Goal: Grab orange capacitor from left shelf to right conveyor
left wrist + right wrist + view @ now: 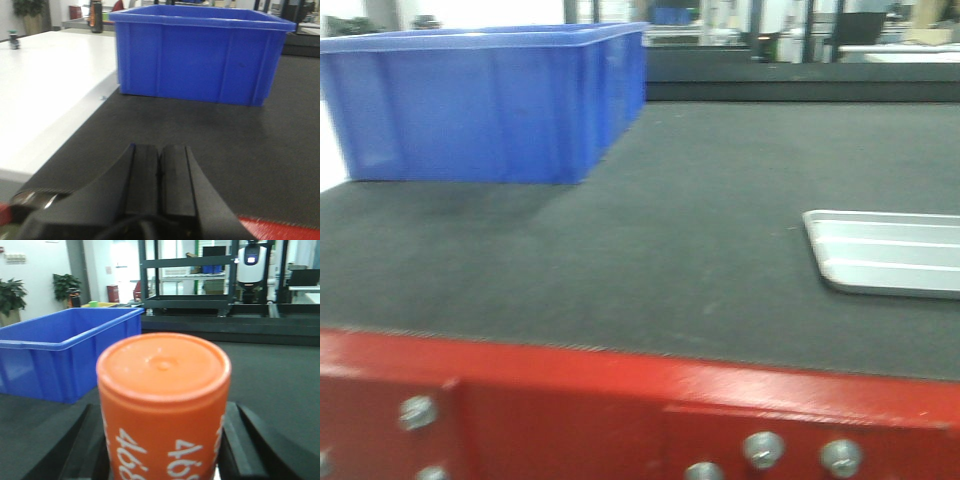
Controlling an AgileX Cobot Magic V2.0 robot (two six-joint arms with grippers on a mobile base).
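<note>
My right fingers are clamped on the orange capacitor from both sides, one black finger against each flank. It stands upright between them, its flat top with a small dimple facing up and the white digits running down its side. From the right wrist view it fills the middle of the scene, with the dark grey belt of the right conveyor stretching out behind it. Its base is below the edge of the view, so I cannot tell whether it touches the belt or hangs above it. A blue bin sits on the belt off to the left of the capacitor, and a dark rack stands well behind, past the far end. My left fingers are pressed flat together with nothing between them — only a thin seam shows between the two black pads. They hover low over the near part of the belt, by its red front edge, pointing toward the same blue bin, and a white table borders the belt on the left. In the front view a shallow silver tray lies flat on the belt at the right, well apart from the bin.
</note>
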